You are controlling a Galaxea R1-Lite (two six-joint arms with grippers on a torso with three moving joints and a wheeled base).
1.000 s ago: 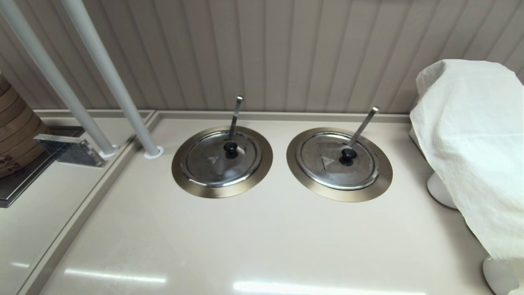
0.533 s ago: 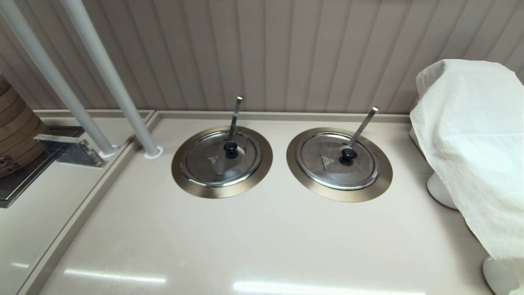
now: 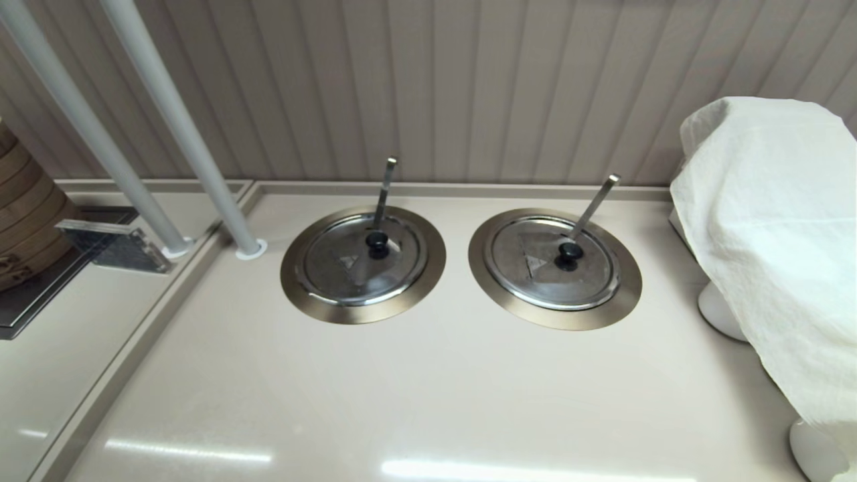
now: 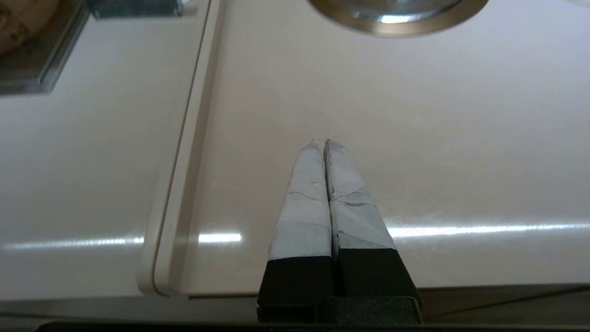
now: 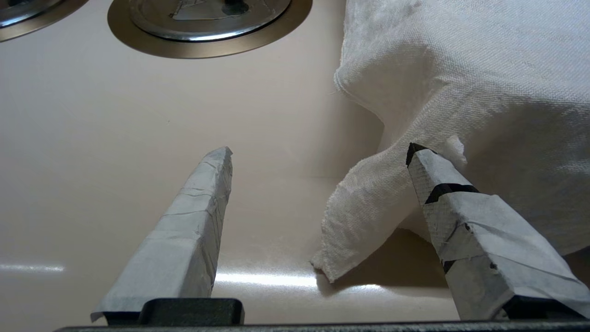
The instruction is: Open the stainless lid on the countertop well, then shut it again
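Note:
The stainless lid (image 3: 348, 268), with a black knob (image 3: 377, 241) and a small triangle mark, lies shut in the left countertop well, inside its bronze-grey ring (image 3: 365, 314). A ladle handle (image 3: 383, 191) sticks up through its notch. Neither gripper shows in the head view. In the left wrist view my left gripper (image 4: 321, 142) is shut on nothing, low over bare counter, with the well's ring (image 4: 401, 28) well ahead of it. My right gripper (image 5: 320, 152) stands open over the counter, one finger against the white cloth (image 5: 461, 69).
The twin lid (image 3: 535, 274) with a darker patch sits in the right ring (image 3: 556, 320), also with a ladle handle (image 3: 594, 204). The white cloth (image 3: 770, 221) drapes over something at the right. Two grey poles (image 3: 181, 127) and a bamboo steamer (image 3: 20, 207) stand at the left.

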